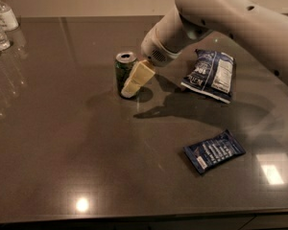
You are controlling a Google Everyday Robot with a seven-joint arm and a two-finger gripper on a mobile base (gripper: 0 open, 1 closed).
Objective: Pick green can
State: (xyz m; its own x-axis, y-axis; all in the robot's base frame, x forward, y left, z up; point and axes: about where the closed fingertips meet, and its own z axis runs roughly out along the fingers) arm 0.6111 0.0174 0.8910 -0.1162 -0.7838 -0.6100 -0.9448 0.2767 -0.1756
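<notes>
The green can [122, 70], dark green with a silver top, stands upright on the dark table [62, 138] left of centre. My gripper [134, 83] comes down from the upper right on the pale arm [221, 18] and sits at the can's right front side, overlapping it in view. The lower right part of the can is hidden behind the gripper.
A large blue snack bag [212, 74] lies to the right of the can, under the arm. A smaller blue bag [214, 151] lies nearer the front right. Clear bottles [1, 23] stand at the far left corner.
</notes>
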